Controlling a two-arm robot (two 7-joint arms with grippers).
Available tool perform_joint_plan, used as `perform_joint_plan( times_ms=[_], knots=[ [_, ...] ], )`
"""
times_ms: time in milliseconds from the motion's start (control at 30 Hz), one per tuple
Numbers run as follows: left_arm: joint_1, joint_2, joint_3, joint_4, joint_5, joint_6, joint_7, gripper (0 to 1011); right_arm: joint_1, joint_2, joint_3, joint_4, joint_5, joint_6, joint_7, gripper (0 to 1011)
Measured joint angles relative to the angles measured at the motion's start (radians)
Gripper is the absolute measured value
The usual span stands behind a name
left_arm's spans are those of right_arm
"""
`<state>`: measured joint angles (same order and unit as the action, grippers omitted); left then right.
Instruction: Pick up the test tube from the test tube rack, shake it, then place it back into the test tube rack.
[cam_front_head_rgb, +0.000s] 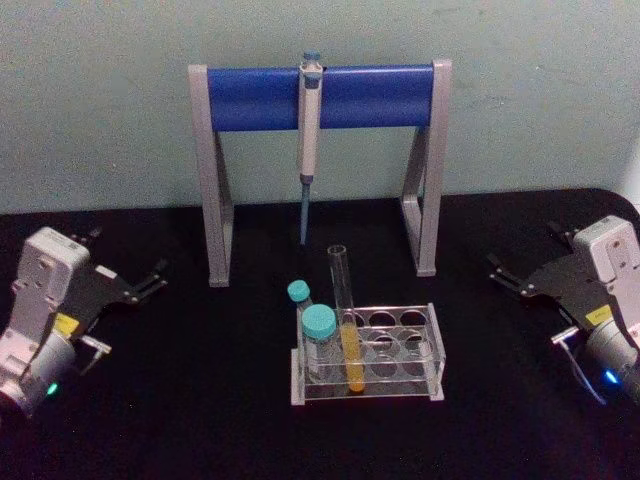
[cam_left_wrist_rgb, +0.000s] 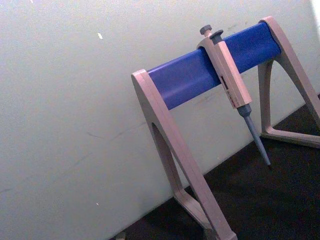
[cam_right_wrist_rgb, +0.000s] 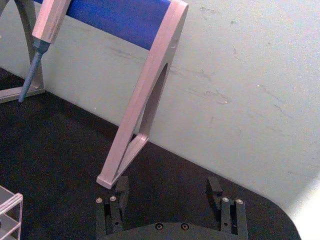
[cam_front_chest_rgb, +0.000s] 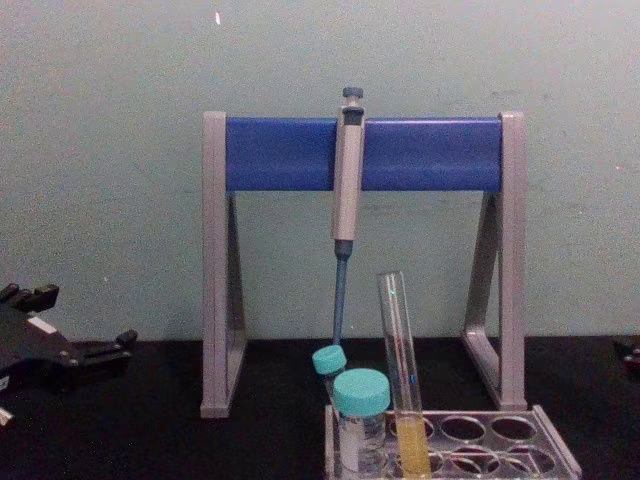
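A tall, slim, clear glass test tube (cam_front_head_rgb: 345, 318) with yellow liquid in its lower part stands in a low grey translucent plastic test tube rack (cam_front_head_rgb: 425, 352) with rows of round holes, near the middle of the black tabletop (cam_front_head_rgb: 200, 420). It sits toward the rack's left end and leans slightly. A wide teal-capped clear tube (cam_front_head_rgb: 319, 330) stands just beside it on the left, and a smaller teal-capped tube (cam_front_head_rgb: 298, 292) stands behind that one. Behind the rack is a grey-legged stand with a blue crossbar (cam_front_head_rgb: 372, 95), with a grey pipette (cam_front_head_rgb: 310, 120) hanging from the bar. The left gripper (cam_front_head_rgb: 152, 280) rests low at the table's left side with its fingers spread, holding nothing. The right gripper (cam_front_head_rgb: 500, 272) sits at the table's right side, well apart from the rack, its two black fingers (cam_right_wrist_rgb: 120, 189) parted and empty.
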<state>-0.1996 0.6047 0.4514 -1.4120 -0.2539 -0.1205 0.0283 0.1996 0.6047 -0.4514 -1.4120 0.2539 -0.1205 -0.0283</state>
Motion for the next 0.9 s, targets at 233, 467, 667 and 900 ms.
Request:
perform_joint_plan(
  times_ms=[233, 467, 667, 900],
  knots=[
    [0.000, 0.000, 0.000, 0.000, 0.000, 0.000, 0.000, 1001, 0.000, 0.000, 0.000, 0.000, 0.000, 0.000, 0.000, 1000],
    [0.000, 0.000, 0.000, 0.000, 0.000, 0.000, 0.000, 1001, 0.000, 0.000, 0.000, 0.000, 0.000, 0.000, 0.000, 1000],
    [0.000, 0.000, 0.000, 0.000, 0.000, 0.000, 0.000, 1001, -0.001, 0.000, 0.002, -0.001, 0.000, 0.000, 0.001, 1000],
    [0.000, 0.000, 0.000, 0.000, 0.000, 0.000, 0.000, 1001, -0.050, 0.008, 0.028, -0.052, 0.006, 0.003, 0.020, 1000]
  ],
)
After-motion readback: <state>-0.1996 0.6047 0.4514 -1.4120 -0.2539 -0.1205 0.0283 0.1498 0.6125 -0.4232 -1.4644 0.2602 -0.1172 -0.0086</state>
